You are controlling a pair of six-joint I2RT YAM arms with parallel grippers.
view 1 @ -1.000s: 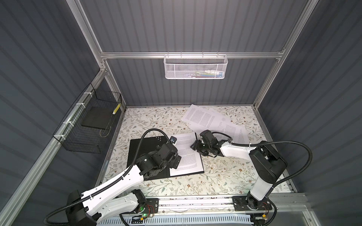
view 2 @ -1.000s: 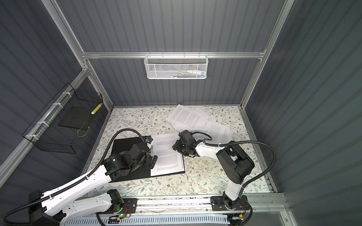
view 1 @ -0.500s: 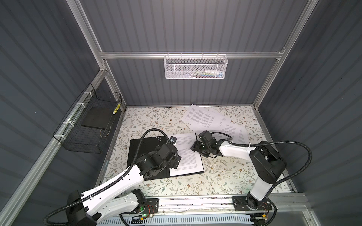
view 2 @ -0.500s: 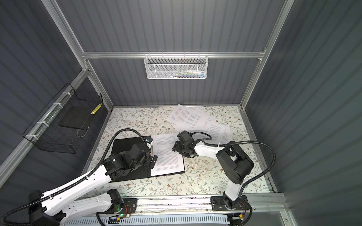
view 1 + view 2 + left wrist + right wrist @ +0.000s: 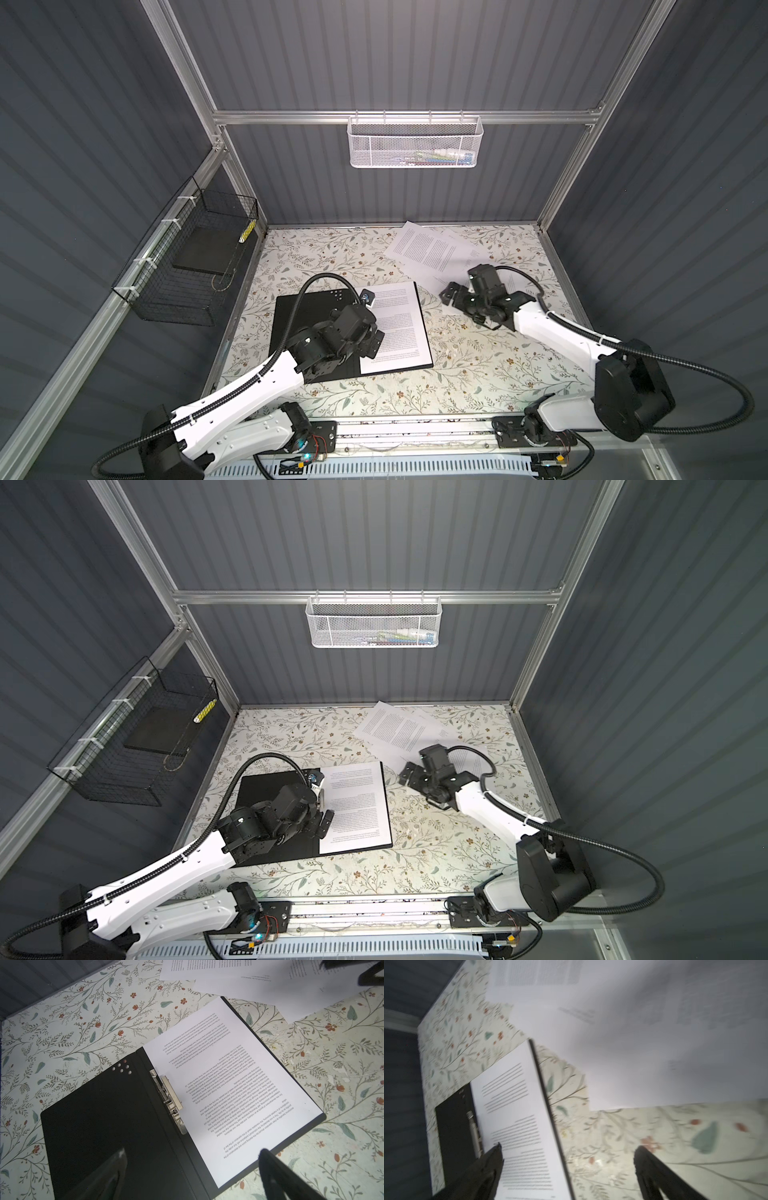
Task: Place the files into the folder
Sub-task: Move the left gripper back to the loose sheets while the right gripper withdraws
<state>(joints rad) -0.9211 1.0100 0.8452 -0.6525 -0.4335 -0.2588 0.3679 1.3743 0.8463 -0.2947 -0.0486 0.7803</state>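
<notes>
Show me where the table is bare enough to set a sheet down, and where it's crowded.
Bare: the far left corner of the table, between the back wall and the open folder; also the near strip between the folder and the front rail. Crowded: the far right corner, where loose sheets overlap beside the right arm.

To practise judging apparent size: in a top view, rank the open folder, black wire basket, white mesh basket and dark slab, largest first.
1. Black wire basket and open folder: look alike, unranked; the basket hangs higher, nearer the camera.
2. White mesh basket.
3. Dark slab.
</notes>
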